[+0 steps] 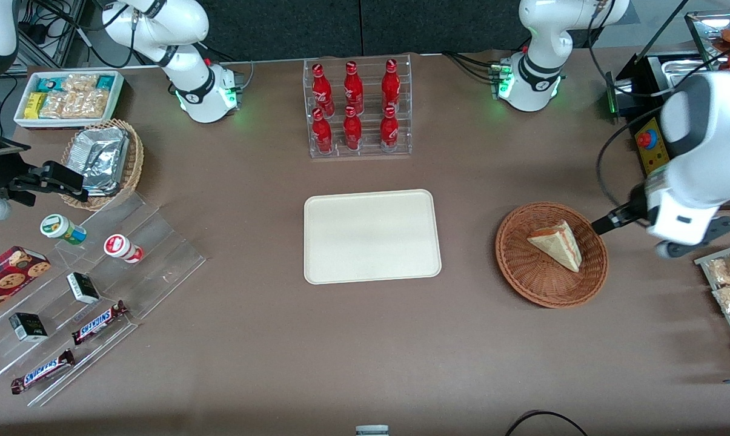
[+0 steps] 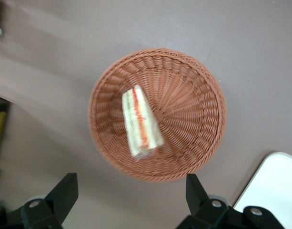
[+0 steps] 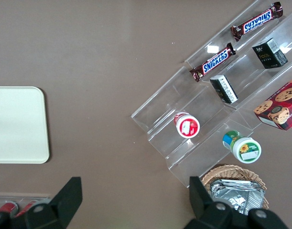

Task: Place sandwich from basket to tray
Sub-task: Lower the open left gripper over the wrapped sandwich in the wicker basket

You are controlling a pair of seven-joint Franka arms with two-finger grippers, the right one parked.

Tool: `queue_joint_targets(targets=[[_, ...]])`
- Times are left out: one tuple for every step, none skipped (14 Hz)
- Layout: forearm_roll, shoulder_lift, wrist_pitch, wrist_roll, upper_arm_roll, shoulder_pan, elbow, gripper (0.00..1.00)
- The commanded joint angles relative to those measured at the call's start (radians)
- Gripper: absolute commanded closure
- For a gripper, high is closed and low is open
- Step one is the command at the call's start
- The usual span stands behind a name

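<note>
The left arm's gripper (image 2: 129, 193) hangs above the table just beside the basket (image 1: 522, 266), toward the working arm's end; its two dark fingers (image 2: 65, 191) are spread wide with nothing between them, and the wrist view looks down past them into the wicker bowl. The sandwich (image 1: 557, 243) lies inside the basket, a pale wedge resting on its side, with red-orange and green filling showing along the cut edge. The basket stands on the brown table (image 1: 365, 339), well apart from the cream tray (image 1: 371, 236), which lies at the middle of the table. Farther from the front camera than the tray, a clear rack (image 1: 358, 148) holds six red bottles (image 1: 352, 91) with white script that reads as Coca-Cola. Toward the parked arm's end, clear stepped shelves (image 1: 159, 254) carry two bars marked SNICKERS (image 1: 98, 323), small dark boxes (image 1: 83, 287) and a red cookie box (image 1: 7, 280).
</note>
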Motion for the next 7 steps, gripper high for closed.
queue_joint_targets(targets=[[0.009, -0.016, 0.125, -0.159, 0.003, -0.02, -0.12, 0.0], [0.009, -0.018, 0.179, -0.225, 0.003, -0.022, -0.163, 0.0], [0.009, -0.021, 0.228, -0.291, 0.002, -0.022, -0.198, 0.0], [0.009, -0.018, 0.272, -0.342, 0.002, -0.024, -0.231, 0.0], [0.009, -0.018, 0.311, -0.367, 0.002, -0.027, -0.263, 0.0], [0.008, -0.021, 0.354, -0.379, 0.002, -0.028, -0.296, 0.0], [0.008, -0.018, 0.384, -0.408, 0.003, -0.028, -0.324, 0.0]])
